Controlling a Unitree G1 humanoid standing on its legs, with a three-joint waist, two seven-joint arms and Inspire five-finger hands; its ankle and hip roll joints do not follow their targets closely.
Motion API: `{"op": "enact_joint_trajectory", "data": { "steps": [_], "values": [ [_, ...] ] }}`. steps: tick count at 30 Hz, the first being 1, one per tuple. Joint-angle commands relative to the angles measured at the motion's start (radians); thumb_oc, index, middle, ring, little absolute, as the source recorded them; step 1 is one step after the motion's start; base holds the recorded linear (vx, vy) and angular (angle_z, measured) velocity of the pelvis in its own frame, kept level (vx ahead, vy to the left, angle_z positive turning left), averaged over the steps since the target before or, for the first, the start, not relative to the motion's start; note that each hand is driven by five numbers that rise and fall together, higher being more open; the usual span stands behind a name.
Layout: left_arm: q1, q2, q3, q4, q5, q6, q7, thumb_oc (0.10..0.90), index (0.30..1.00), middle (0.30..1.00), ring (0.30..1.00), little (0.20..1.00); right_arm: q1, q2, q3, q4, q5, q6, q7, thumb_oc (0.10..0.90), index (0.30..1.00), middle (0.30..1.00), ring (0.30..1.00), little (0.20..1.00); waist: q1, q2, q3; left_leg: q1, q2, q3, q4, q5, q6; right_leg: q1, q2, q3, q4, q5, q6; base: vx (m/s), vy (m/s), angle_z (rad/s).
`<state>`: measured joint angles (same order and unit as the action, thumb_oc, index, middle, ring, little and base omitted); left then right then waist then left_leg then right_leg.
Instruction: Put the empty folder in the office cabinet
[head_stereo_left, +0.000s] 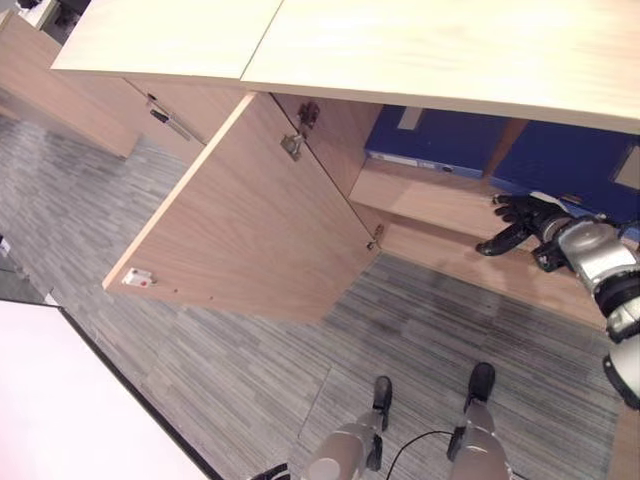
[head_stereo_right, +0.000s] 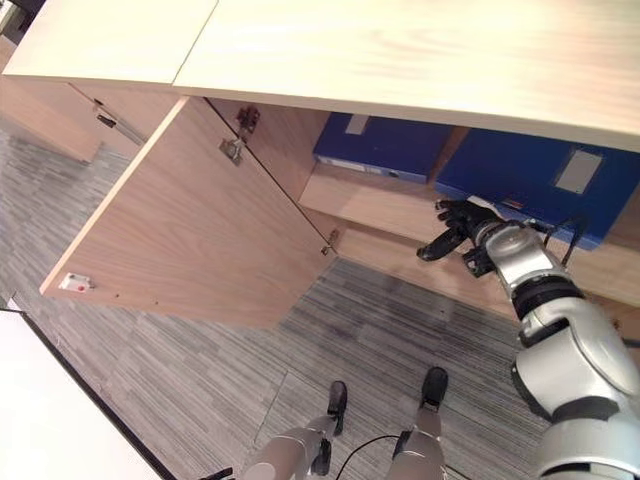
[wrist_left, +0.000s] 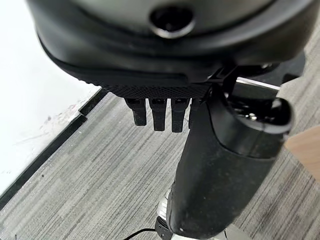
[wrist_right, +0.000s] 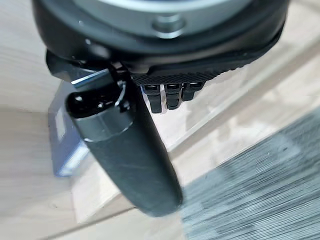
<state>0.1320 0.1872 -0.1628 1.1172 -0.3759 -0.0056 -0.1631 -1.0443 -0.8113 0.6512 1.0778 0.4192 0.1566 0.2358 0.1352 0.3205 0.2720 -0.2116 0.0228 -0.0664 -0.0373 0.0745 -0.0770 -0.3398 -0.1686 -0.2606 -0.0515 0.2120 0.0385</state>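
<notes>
Left eye view shows the office cabinet (head_stereo_left: 440, 200) with its door (head_stereo_left: 250, 220) swung wide open toward the floor (head_stereo_left: 420, 340). Two blue folders are inside on the shelf (head_stereo_left: 420, 200). One folder (head_stereo_left: 435, 140) lies at the shelf's left part, close to the door hinge side. The second folder (head_stereo_right: 540, 180) is at the right part of the shelf, directly behind the right hand (head_stereo_right: 462, 225).

The right hand is at the front edge of the shelf, just before the second folder. Its fingers are stretched and relaxed, the thumb points down and away, and nothing is clamped in it. I cannot tell if the fingertips touch the folder or only stay beside it. The left hand (wrist_left: 160, 112) hangs low over the floor, its fingers loose and apart, holding nothing.

I judge that the folder is already in the cabinet, so the task looks almost finished. An empty folder should be light but stiff, with smooth, a little slippery covers. If it needs correction, the best place to hold it is the thick spine, with thumb on one cover and fingers on the other. A flat push on the spine could also slide it deeper on the shelf.
</notes>
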Motion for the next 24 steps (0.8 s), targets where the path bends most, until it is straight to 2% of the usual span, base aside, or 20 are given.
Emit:
{"op": "enact_joint_trajectory", "data": {
  "steps": [1, 3, 5, 6, 7, 8, 17, 19, 20, 21, 24],
  "values": [
    [0.026, 0.123, -0.056, 0.064, 0.039, 0.005, 0.013, 0.800, 0.900, 0.900, 0.900, 0.900, -0.028, 0.014, 0.135, 0.109, -0.037, -0.005, 0.050, 0.800, 0.900, 0.900, 0.900, 0.900, 0.031, -0.037, -0.007, -0.025, -0.014, -0.130, -0.050, 0.052, -0.055, 0.071, 0.033, -0.051, 0.153, -0.298, 0.021, 0.00, 0.032, -0.02],
    [0.032, 0.124, -0.048, 0.067, 0.047, 0.011, 0.007, 0.800, 0.900, 0.900, 0.900, 0.900, -0.060, -0.010, 0.189, 0.154, -0.177, -0.006, 0.053, 0.800, 0.900, 0.900, 0.900, 0.900, 0.026, -0.036, -0.012, -0.026, -0.015, -0.131, -0.050, 0.052, -0.055, 0.070, 0.031, -0.053, 0.153, -0.296, 0.023, 0.00, 0.000, 0.00],
    [0.035, 0.122, -0.043, 0.072, 0.048, 0.013, 0.008, 0.800, 0.900, 0.900, 0.900, 0.900, -0.081, -0.016, 0.208, 0.170, -0.218, -0.008, 0.043, 0.800, 0.900, 0.900, 0.900, 0.900, 0.023, -0.036, -0.013, -0.027, -0.015, -0.132, -0.050, 0.051, -0.054, 0.069, 0.032, -0.051, 0.153, -0.295, 0.023, 0.00, 0.000, 0.00],
    [0.036, 0.114, -0.035, 0.076, 0.046, 0.014, 0.009, 0.800, 0.900, 0.900, 0.900, 0.900, -0.124, -0.025, 0.240, 0.218, -0.296, -0.021, 0.010, 0.800, 0.900, 0.900, 0.900, 0.900, 0.021, -0.036, -0.018, -0.028, -0.015, -0.130, -0.050, 0.051, -0.054, 0.066, 0.032, -0.047, 0.153, -0.293, 0.024, 0.00, 0.000, 0.00],
    [0.036, 0.114, -0.035, 0.076, 0.046, 0.014, 0.009, 0.800, 0.900, 0.900, 0.900, 0.900, -0.124, -0.025, 0.240, 0.219, -0.296, -0.021, 0.010, 0.800, 0.900, 0.900, 0.900, 0.900, 0.021, -0.036, -0.018, -0.028, -0.015, -0.130, -0.050, 0.051, -0.054, 0.066, 0.032, -0.047, 0.153, -0.293, 0.024, 0.00, 0.000, 0.00],
    [0.027, 0.107, -0.037, 0.078, 0.043, 0.014, 0.017, 0.800, 0.900, 0.900, 0.900, 0.900, -0.155, -0.031, 0.246, 0.267, -0.350, -0.022, -0.024, 0.800, 0.900, 0.900, 0.900, 0.900, 0.020, -0.036, -0.022, -0.030, -0.017, -0.130, -0.050, 0.052, -0.054, 0.065, 0.033, -0.045, 0.154, -0.293, 0.024, 0.00, 0.000, 0.00],
    [0.026, 0.092, -0.046, 0.077, 0.036, 0.008, 0.033, 0.800, 0.900, 0.900, 0.900, 0.900, -0.206, -0.105, 0.154, 0.382, -0.303, -0.022, -0.107, 0.800, 0.900, 0.900, 0.900, 0.900, 0.023, -0.017, -0.020, -0.038, -0.030, -0.138, -0.050, 0.058, -0.055, 0.057, 0.026, -0.045, 0.163, -0.294, 0.027, 0.00, 0.003, 0.02],
    [0.030, 0.080, -0.048, 0.077, 0.037, 0.008, 0.041, 0.800, 0.900, 0.900, 0.900, 0.900, -0.214, -0.111, 0.167, 0.397, -0.355, -0.027, -0.135, 0.800, 0.900, 0.900, 0.900, 0.900, 0.020, -0.014, -0.018, -0.040, -0.031, -0.139, -0.050, 0.058, -0.055, 0.054, 0.024, -0.043, 0.163, -0.292, 0.028, 0.00, 0.007, -0.02],
    [0.024, 0.073, -0.050, 0.075, 0.031, 0.008, 0.051, 0.800, 0.900, 0.900, 0.900, 0.900, -0.228, -0.119, 0.196, 0.413, -0.461, -0.037, -0.175, 0.800, 0.900, 0.900, 0.900, 0.900, 0.018, -0.011, -0.015, -0.043, -0.032, -0.139, -0.050, 0.060, -0.056, 0.051, 0.022, -0.042, 0.164, -0.291, 0.029, 0.00, 0.000, 0.00],
    [0.016, 0.066, -0.055, 0.074, 0.026, 0.004, 0.061, 0.800, 0.900, 0.900, 0.900, 0.900, -0.228, -0.126, 0.198, 0.411, -0.497, -0.037, -0.206, 0.800, 0.900, 0.900, 0.900, 0.900, 0.017, -0.010, -0.012, -0.044, -0.033, -0.138, -0.050, 0.061, -0.056, 0.049, 0.021, -0.041, 0.165, -0.291, 0.030, -0.01, 0.011, -0.03],
    [-0.013, 0.056, -0.063, 0.076, 0.015, -0.001, 0.085, 0.800, 0.900, 0.900, 0.900, 0.900, -0.234, -0.146, 0.180, 0.414, -0.525, -0.028, -0.258, 0.800, 0.900, 0.900, 0.900, 0.900, 0.013, -0.007, -0.002, -0.048, -0.036, -0.138, -0.050, 0.064, -0.057, 0.043, 0.019, -0.039, 0.168, -0.292, 0.029, 0.00, 0.000, 0.00]
  ]
}}
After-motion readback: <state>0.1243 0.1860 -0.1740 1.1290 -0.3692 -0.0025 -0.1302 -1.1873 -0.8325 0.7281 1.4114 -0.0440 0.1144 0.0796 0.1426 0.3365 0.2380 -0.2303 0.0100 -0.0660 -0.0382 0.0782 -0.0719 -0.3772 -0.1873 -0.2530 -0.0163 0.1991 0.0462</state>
